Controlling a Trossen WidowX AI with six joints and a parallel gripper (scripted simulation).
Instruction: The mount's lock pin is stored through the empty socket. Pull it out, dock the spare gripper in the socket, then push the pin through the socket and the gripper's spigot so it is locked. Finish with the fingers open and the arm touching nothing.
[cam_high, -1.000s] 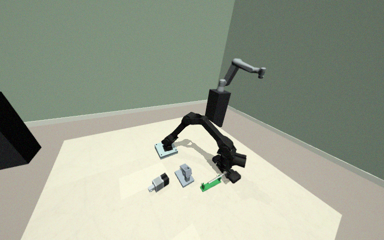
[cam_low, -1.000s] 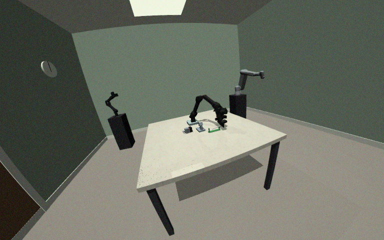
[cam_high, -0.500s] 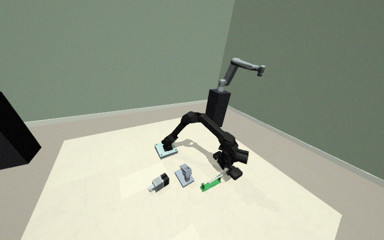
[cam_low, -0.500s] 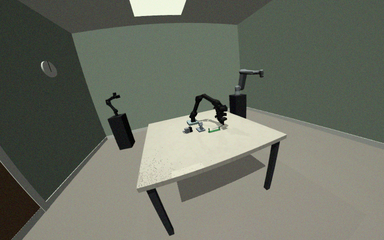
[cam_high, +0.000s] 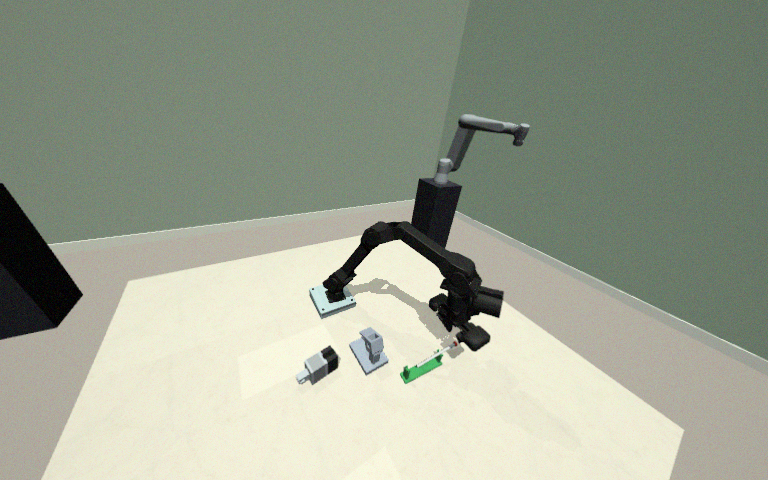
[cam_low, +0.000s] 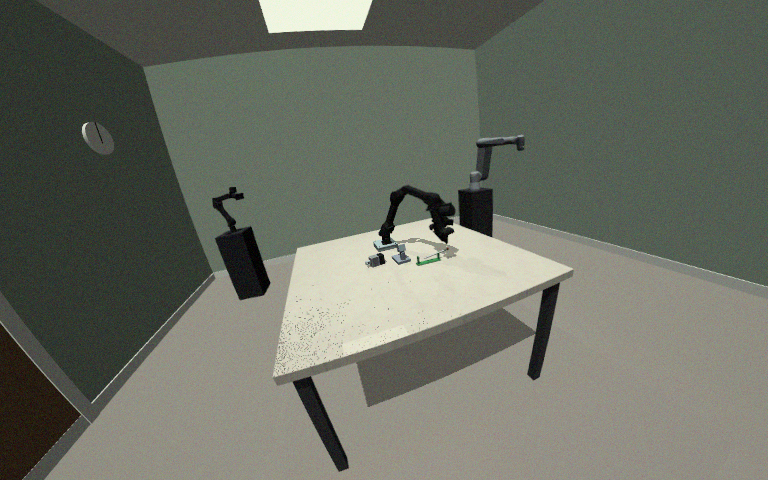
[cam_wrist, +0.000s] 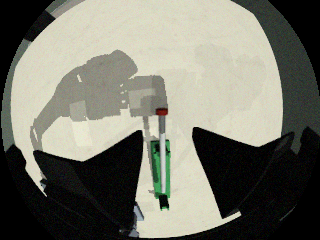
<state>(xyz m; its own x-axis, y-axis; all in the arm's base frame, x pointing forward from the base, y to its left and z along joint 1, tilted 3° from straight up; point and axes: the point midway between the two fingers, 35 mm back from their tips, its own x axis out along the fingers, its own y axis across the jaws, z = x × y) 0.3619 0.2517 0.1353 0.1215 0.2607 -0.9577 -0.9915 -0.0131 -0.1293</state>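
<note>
The lock pin (cam_high: 437, 354) (cam_low: 431, 258) (cam_wrist: 162, 150), a thin white rod with a red head, lies along a green cradle (cam_high: 417, 371) (cam_low: 423, 262) (cam_wrist: 155, 166) on the table. My gripper (cam_high: 459, 335) (cam_low: 447, 236) (cam_wrist: 168, 134) is open just above the pin's red-head end, with its fingers apart on either side and not touching it. The grey mount (cam_high: 370, 346) (cam_low: 400, 255) stands left of the cradle, its socket empty. The spare gripper (cam_high: 320, 365) (cam_low: 375, 260), grey and black, lies on its side left of the mount.
The arm's base plate (cam_high: 322, 305) sits behind the mount. A black pedestal (cam_high: 434, 209) (cam_low: 474, 210) with a grey camera arm stands off the table's far right corner. Another pedestal (cam_low: 242, 261) stands on the floor to the left.
</note>
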